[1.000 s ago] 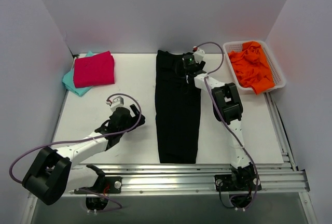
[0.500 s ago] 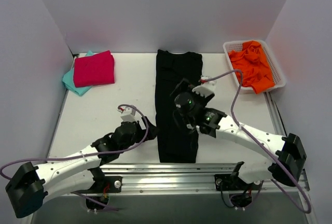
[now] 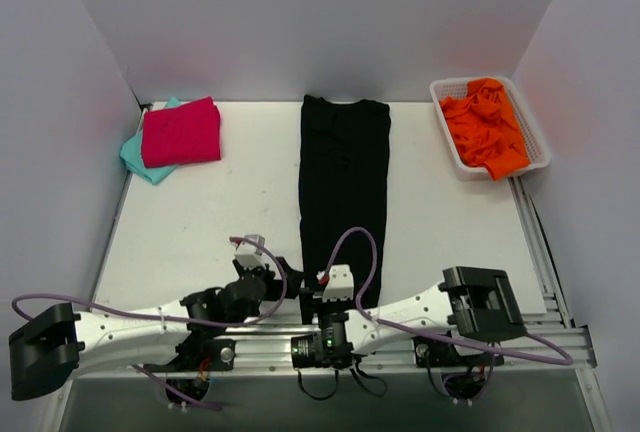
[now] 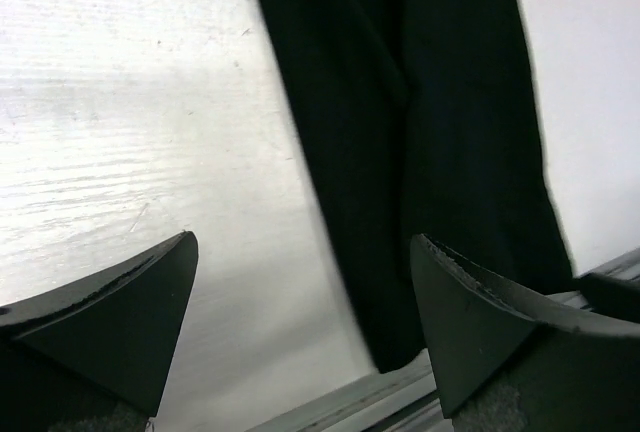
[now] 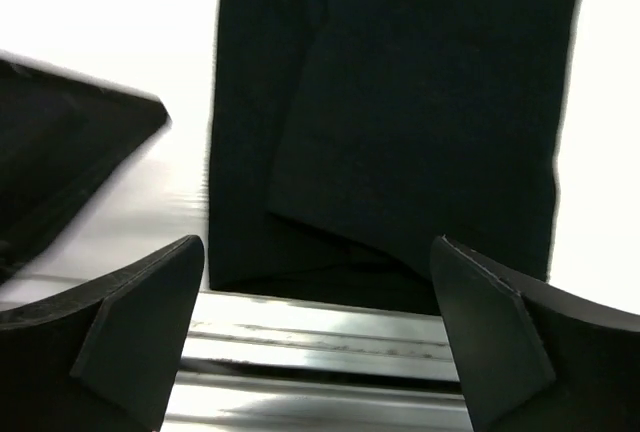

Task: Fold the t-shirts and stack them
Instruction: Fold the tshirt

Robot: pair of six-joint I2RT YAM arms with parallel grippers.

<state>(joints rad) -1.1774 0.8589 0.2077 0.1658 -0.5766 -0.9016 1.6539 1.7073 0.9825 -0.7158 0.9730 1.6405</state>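
At back left, the pink shirt (image 3: 181,132) was stacked on the teal shirt (image 3: 133,157), but the black shirt (image 3: 343,192) was only folded lengthwise, with left gripper (image 4: 305,252) and right gripper (image 5: 318,252) spread empty.

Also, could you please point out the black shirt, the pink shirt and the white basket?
black shirt (image 3: 343,192): top view, middle of the folded strip.
pink shirt (image 3: 181,133): top view, its centre.
white basket (image 3: 536,130): top view, right rim.

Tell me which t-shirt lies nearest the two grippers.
The black t-shirt, the long strip in the middle; its near end lies by the left gripper and right gripper. The pink shirt and teal shirt sit stacked far left.
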